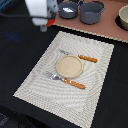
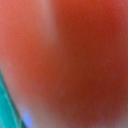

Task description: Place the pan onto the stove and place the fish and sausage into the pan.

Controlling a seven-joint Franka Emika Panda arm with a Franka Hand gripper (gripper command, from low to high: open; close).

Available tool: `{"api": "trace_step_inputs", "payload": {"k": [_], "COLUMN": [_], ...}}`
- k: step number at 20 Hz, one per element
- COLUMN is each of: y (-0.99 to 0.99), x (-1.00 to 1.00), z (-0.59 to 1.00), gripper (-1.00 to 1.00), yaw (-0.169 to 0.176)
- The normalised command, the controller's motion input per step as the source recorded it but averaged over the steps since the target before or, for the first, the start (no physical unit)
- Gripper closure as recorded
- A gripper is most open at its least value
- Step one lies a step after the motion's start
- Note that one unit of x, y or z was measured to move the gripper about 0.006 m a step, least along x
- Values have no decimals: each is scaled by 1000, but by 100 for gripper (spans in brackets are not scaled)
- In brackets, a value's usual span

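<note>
The small blue-grey pan (image 1: 68, 10) stands on the pinkish-brown stove (image 1: 102, 27) at the back. A white piece, the fish (image 1: 68, 8), lies inside it. My gripper (image 1: 44, 20) hangs blurred to the exterior view's left of the pan, above the dark table. A red lump, the sausage (image 1: 50, 22), shows at its lower end. The wrist view is filled by a blurred red surface, the sausage (image 2: 70, 60), close against the camera. The fingers themselves are mostly hidden, but the gripper seems shut on the sausage.
A larger grey pot (image 1: 91, 13) stands next to the pan on the stove. Another round vessel (image 1: 123, 19) sits at the exterior view's right edge. A pale striped placemat (image 1: 35, 80) holds a tan plate (image 1: 69, 66), a knife (image 1: 86, 58) and a fork (image 1: 67, 80).
</note>
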Motion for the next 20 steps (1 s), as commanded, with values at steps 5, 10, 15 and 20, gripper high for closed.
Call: {"api": "trace_step_inputs", "payload": {"k": [5,10,15,20], "y": [999,986,980,946], "x": [-17,-93,-71,-49], "z": [0,0,16,-57], "gripper": [100,100,100,100], "yaw": [0,0,0,0]}}
